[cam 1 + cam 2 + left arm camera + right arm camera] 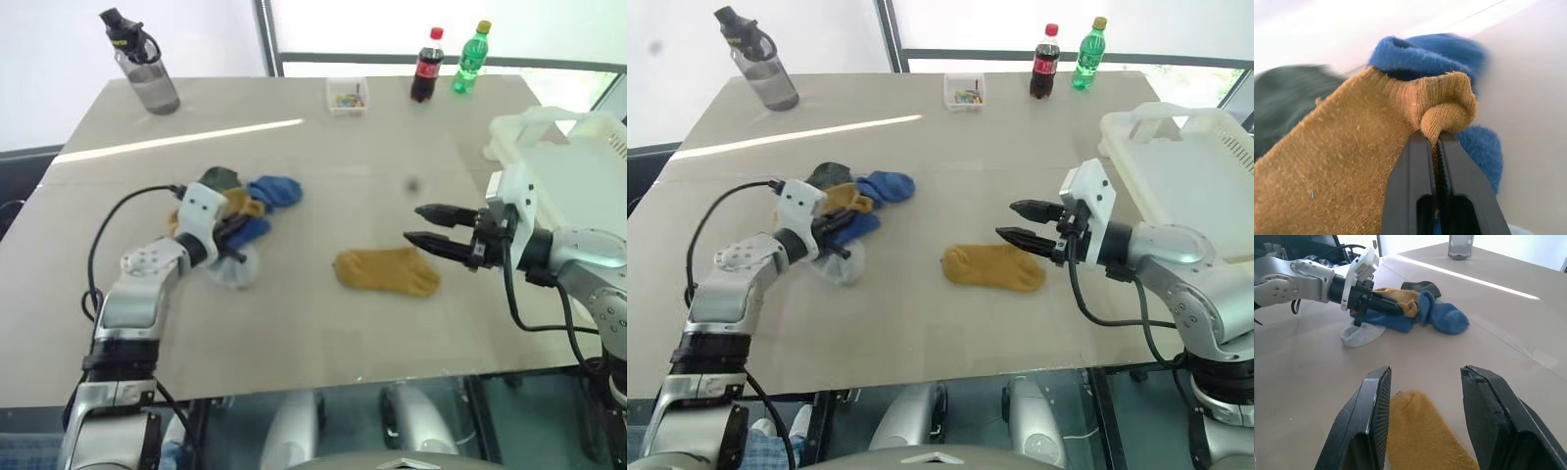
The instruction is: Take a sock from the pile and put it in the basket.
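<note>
1. Left gripper [1436, 142] at the pile [240, 208], centre left of the left eye frame; jaws pinched tight on a fold of the sock [1352, 161], mustard-yellow knit bunched just above the tips.
2. Blue sock [1435, 54] directly behind the pinched fold, touching it; dark green wad [219, 178] at the pile's far edge; pale grey sock [232, 270] flat on the table under the left gripper.
3. Right gripper [423, 224] right of centre, held above the table [323, 323], pointing toward frame left; jaws apart at a middling gap, nothing between them.
4. Second mustard-yellow sock [387, 271] flat and alone on the table, lower centre, just beside and below the right gripper's tips.
5. Basket [573, 166] at right edge, cream-white, loop handle up, behind the right arm.
6. Far table edge, top of frame: water bottle [142, 64] upper left, small clear box [348, 96] top centre, cola bottle [427, 66] and green bottle [470, 58] side by side to its right.
</note>
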Robot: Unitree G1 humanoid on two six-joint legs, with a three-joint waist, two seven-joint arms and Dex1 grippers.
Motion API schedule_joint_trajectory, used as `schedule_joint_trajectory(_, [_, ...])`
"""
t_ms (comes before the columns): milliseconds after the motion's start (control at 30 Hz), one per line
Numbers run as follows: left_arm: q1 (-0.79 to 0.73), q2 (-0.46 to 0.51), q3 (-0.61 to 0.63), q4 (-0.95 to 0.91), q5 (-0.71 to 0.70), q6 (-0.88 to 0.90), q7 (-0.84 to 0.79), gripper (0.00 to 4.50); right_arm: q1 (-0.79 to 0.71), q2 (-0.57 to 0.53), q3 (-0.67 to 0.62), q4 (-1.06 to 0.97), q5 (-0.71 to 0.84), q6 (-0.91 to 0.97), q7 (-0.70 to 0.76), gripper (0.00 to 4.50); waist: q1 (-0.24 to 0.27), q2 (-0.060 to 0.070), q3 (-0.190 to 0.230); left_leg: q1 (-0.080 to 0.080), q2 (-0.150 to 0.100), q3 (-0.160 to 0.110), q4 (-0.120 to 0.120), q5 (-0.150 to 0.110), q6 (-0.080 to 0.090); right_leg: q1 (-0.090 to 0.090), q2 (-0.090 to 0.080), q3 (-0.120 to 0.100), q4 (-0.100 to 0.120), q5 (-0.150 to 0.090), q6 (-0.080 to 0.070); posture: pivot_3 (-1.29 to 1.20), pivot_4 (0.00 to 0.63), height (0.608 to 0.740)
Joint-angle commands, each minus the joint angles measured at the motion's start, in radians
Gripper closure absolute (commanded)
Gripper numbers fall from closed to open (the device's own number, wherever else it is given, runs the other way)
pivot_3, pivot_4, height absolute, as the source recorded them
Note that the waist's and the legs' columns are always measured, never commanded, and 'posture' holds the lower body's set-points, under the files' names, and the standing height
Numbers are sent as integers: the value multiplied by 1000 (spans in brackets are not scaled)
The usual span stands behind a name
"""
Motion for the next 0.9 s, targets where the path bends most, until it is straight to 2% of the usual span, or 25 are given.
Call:
schedule_joint_trajectory(33, [-3,0,68,-101,-75,56,-6,4445,4,-7,-23,-17,11,-21,-1,2196,0,0,0,0,0,0,0,0,0,0,0,0,0,0,0,0,150,740])
schedule_joint_trajectory(200, [16,6,38,-123,-68,67,-26,4445,3,-4,-20,-15,9,-23,-3,2196,-1,0,0,1,0,1,0,0,0,1,1,1,1,0,0,0,150,740])
schedule_joint_trajectory(400, [10,19,32,-53,-9,27,-9,4445,6,-8,-26,-15,8,-23,-5,2196,-1,0,0,1,0,1,0,0,0,0,1,1,1,0,0,0,150,740])
schedule_joint_trajectory(500, [-14,-16,63,-100,-98,74,-36,4445,8,-9,-27,-14,6,-25,-6,2196,0,0,0,1,0,1,0,0,0,0,1,1,1,0,0,0,150,740])
schedule_joint_trajectory(700, [6,-39,47,-238,-260,179,-121,4445,9,-9,-29,-14,4,-26,-9,2196,-1,0,0,1,0,1,1,0,0,0,1,1,0,0,0,0,150,740])
schedule_joint_trajectory(900, [-8,-49,-28,-257,-247,216,-111,4445,7,-7,-30,-15,3,-28,-15,2196,-2,0,0,1,0,1,1,0,0,0,1,1,1,0,0,0,150,740])
